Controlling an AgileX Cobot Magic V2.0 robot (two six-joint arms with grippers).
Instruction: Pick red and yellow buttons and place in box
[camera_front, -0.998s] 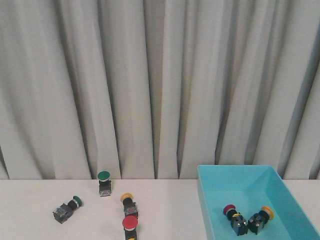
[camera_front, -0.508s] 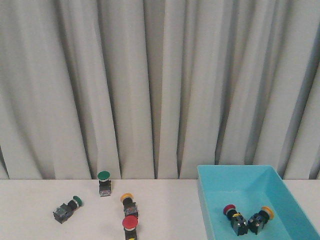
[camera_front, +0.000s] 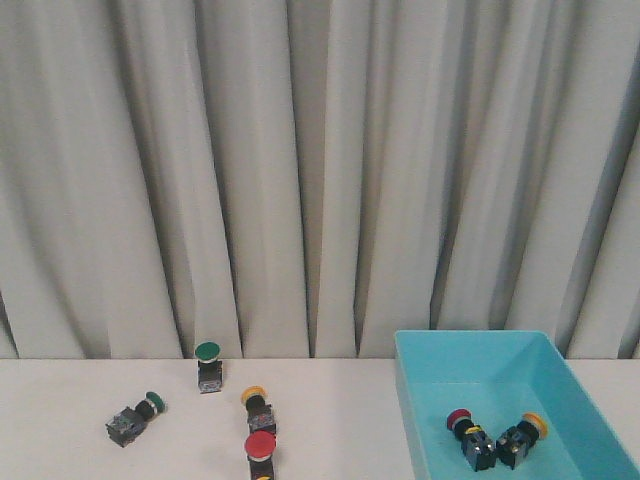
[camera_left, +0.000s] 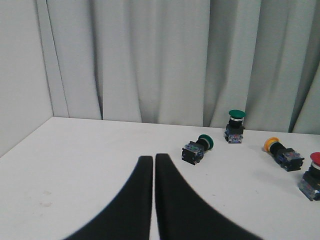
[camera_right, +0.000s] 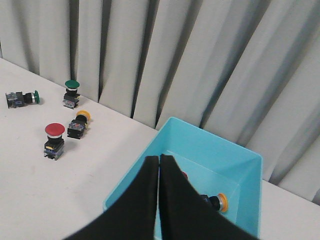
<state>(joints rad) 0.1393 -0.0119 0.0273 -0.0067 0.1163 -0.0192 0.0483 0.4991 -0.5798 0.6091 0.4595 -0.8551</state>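
Two buttons lie in the box (camera_front: 425, 400) | red button (camera_front: 260, 447) and yellow button (camera_front: 255, 398) wait left of it | left gripper (camera_left: 153, 161), right gripper (camera_right: 159, 161) — both pinched closed, empty | next we open and reach for the red one.

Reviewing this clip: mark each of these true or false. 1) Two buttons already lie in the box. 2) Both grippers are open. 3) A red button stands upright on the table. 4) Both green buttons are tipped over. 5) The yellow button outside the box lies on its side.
1) True: a red-capped button and a yellow-capped one lie in the box.
2) False: the left gripper and right gripper are both shut, empty.
3) True: the red button stands cap up.
4) False: one green button stands upright; the other lies down.
5) True: the yellow button lies tipped.
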